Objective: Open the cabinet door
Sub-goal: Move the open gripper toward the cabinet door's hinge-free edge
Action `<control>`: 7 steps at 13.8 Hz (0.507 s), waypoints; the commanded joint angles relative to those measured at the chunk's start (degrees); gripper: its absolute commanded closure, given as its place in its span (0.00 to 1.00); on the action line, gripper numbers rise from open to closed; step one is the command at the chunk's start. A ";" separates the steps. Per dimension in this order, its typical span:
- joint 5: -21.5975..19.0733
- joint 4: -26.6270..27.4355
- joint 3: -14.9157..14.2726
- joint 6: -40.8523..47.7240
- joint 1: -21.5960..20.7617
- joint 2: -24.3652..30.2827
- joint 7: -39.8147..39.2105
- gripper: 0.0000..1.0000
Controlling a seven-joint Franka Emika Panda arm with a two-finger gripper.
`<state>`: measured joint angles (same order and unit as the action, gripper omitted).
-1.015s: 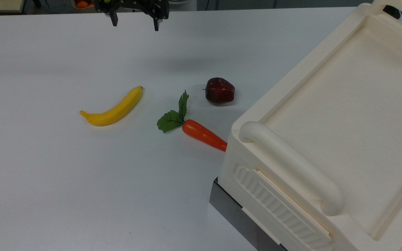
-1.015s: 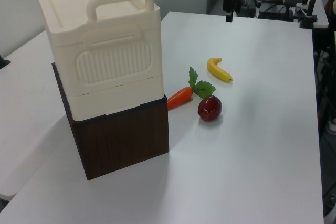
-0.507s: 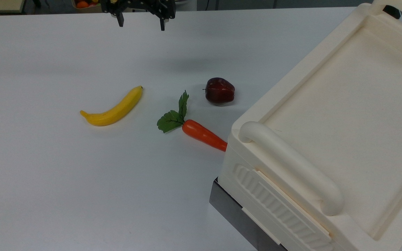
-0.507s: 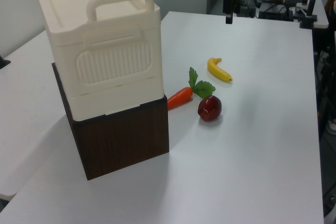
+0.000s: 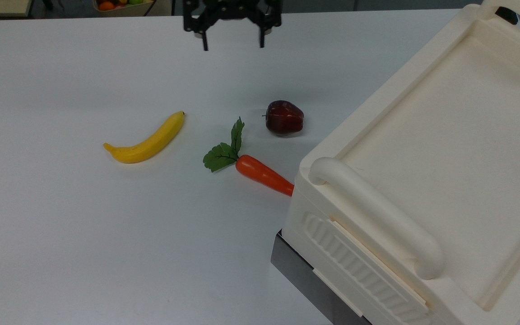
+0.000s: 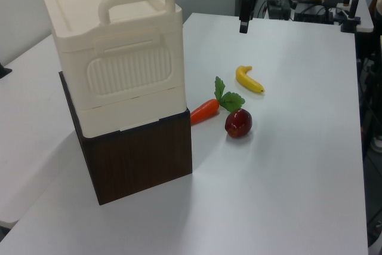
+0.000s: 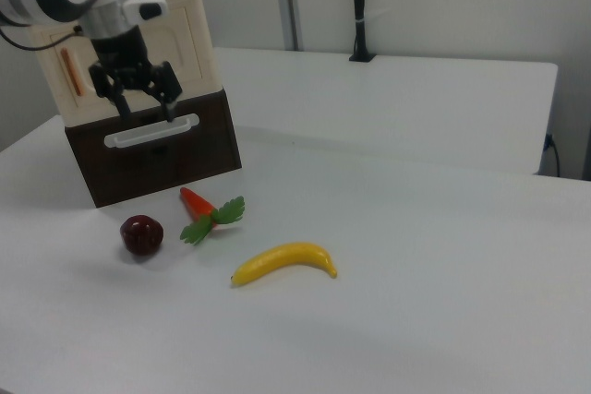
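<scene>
The cabinet is a cream plastic box on a dark wood base. In the right view its cabinet door faces the table, closed, with a copper-coloured strip at its left end. From the top view I see the cabinet's recessed upper panel and a thick bar handle. My gripper hangs open over the far part of the table, to the top view's left of the cabinet and apart from it. In the right view the gripper overlaps the door and hides part of it. It holds nothing.
On the white table lie a banana, a carrot with green leaves touching the cabinet's base, and a dark red apple. The dark base carries a white bar handle. A bin of fruit stands beyond the far edge.
My gripper has moved to the top view's right, toward the cabinet, and slightly lower in that picture. It stays open. The cabinet and the fruit have not moved.
</scene>
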<state>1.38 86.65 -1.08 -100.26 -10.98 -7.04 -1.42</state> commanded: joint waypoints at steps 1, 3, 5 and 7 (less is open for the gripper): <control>-3.31 -4.55 -0.41 -2.21 -4.56 -1.75 -10.32 0.00; -4.63 -4.56 -0.32 -6.42 -6.58 -1.75 -12.02 0.00; -5.16 -4.29 0.11 -11.08 -8.87 -1.93 -11.85 0.00; -6.91 -4.38 2.74 -13.98 -9.32 -2.72 -11.93 0.00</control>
<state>-2.90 83.03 -0.50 -110.54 -19.50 -8.56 -11.25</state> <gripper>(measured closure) 0.000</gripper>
